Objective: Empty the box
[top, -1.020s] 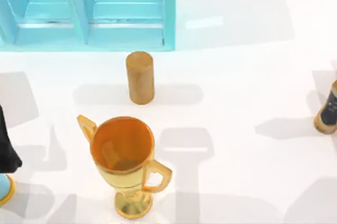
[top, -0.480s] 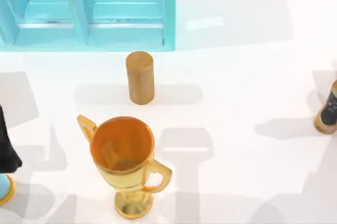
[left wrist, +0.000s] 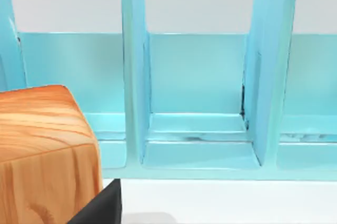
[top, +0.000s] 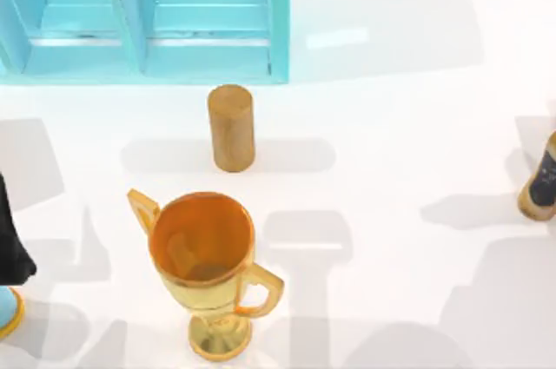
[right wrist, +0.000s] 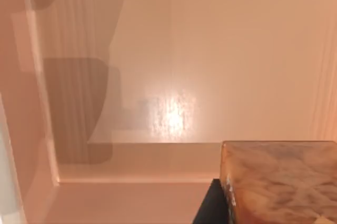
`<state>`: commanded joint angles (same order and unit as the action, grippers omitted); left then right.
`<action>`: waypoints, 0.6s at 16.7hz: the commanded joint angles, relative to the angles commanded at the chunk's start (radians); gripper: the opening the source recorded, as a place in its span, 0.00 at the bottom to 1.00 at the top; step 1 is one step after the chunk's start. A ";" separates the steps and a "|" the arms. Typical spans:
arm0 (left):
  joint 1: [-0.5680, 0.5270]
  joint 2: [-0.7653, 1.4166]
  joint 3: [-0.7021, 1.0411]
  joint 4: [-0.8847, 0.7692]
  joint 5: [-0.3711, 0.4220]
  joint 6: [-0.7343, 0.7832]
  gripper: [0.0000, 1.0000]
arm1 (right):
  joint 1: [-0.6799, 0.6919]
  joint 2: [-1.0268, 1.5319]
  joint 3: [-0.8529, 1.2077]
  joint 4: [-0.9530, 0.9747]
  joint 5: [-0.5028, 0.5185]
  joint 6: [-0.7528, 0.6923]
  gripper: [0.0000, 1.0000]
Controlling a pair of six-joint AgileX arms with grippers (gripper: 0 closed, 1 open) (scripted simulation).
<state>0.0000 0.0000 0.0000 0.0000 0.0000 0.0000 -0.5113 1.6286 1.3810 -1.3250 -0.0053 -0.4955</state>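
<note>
The box (top: 143, 17) sits at the upper left, its compartments bare. Below stand a cylinder (top: 231, 128) and a trophy (top: 206, 269). I cannot tell either gripper's state.

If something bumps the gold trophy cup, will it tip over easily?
Probably. The trophy has a wide bowl above a narrow stem and small base, so it looks top-heavy. Its handles stick out and could catch. The glossy surface may be slippery to grip.

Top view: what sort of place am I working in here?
Likely a rendered tabletop test scene, not a real room: a plain white table, a big light-blue box with dividers at the far edge, and unrelated props, a gold trophy and a wooden cylinder.
</note>
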 joint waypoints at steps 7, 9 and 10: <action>0.000 0.000 0.000 0.000 0.000 0.000 1.00 | 0.061 0.018 0.063 -0.005 -0.019 0.068 0.00; 0.000 0.000 0.000 0.000 0.000 0.000 1.00 | 0.154 0.043 0.158 -0.012 -0.036 0.165 0.00; 0.000 0.000 0.000 0.000 0.000 0.000 1.00 | 0.210 0.065 0.220 -0.017 -0.044 0.228 0.00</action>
<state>0.0000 0.0000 0.0000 0.0000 0.0000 0.0000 -0.3011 1.6934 1.6009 -1.3418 -0.0497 -0.2678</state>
